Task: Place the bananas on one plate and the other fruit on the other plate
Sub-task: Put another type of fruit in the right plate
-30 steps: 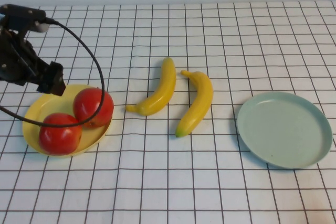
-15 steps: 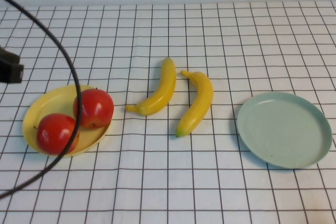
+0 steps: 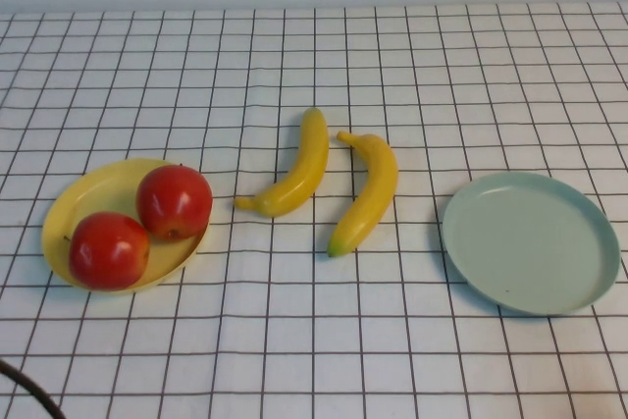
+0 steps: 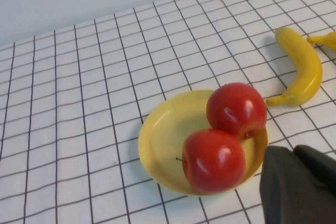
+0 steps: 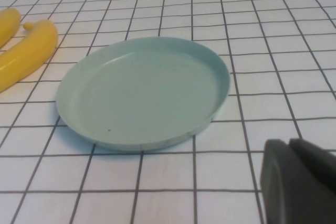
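Your yellow plate [image 3: 69, 205] sits at the left of the checked tablecloth [image 3: 314, 340], with both red apples [image 3: 175, 201] on it – the two touch each other, one nearer you [image 3: 108, 249], one farther and to the right. Your left gripper [image 4: 302, 184] is out of the high view; its wrist camera shows it as a dark shape on the near side of the yellow plate, up off the cloth, fingers pressed together, nothing in them. A bit of black cable [image 3: 29, 394] pokes in at the near-left corner.

Centre of the table: two bananas lying on the cloth, not on any plate. The left banana [image 3: 294, 169] and the right banana [image 3: 368, 193] lie just beside each other, far ends close, near ends spread apart.

At the right, the pale blue-green plate [image 3: 530, 242] holds nothing. Your right gripper [image 5: 299, 179] is also outside the high view – its wrist camera puts it on the near side of that plate, closed and not holding anything.
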Controlling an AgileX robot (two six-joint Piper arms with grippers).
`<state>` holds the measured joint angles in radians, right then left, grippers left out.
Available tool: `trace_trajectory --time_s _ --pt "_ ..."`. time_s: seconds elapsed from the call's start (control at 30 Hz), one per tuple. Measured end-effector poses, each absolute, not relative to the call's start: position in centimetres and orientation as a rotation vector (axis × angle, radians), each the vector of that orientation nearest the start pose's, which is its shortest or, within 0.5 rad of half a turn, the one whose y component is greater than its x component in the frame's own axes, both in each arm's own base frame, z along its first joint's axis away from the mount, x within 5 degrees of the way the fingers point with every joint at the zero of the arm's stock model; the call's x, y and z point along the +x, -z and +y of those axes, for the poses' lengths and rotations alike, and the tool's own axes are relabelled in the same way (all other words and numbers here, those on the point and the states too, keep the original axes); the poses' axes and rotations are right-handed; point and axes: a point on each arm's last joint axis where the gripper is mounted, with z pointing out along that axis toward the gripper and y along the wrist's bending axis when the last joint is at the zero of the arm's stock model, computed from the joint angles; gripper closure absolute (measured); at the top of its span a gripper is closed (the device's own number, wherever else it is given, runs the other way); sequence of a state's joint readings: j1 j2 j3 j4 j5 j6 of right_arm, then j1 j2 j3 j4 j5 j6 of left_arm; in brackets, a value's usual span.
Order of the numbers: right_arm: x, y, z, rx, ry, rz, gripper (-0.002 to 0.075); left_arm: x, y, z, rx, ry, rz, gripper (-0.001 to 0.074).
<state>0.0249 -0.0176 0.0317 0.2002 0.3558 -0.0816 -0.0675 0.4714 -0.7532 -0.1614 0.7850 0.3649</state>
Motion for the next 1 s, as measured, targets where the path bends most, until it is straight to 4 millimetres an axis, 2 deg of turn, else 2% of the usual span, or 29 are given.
trace_trajectory --time_s 0.17,0.47,0.73,0.93,1.0 --pt "5.3 -17.2 0.8 0.027 -0.156 1.849 0.0743 6.3 -33.5 -1.2 0.345 -0.026 1.902 0.0737" --pt "5.3 -17.2 0.8 0.028 -0.157 1.849 0.0743 4.1 -26.1 -0.3 0.165 -0.052 1.587 0.0737" --pt "5.3 -17.2 0.8 0.030 -0.160 1.846 0.0743 4.7 -21.5 0.0 0.106 -0.047 1.762 0.0738" --pt "5.3 -17.2 0.8 0.036 -0.169 1.845 0.0743 5.1 -17.6 0.0 0.130 -0.055 1.884 0.0738" --pt "5.3 -17.2 0.8 0.038 -0.173 1.845 0.0743 5.1 -17.1 -0.1 0.131 -0.049 1.896 0.0738"
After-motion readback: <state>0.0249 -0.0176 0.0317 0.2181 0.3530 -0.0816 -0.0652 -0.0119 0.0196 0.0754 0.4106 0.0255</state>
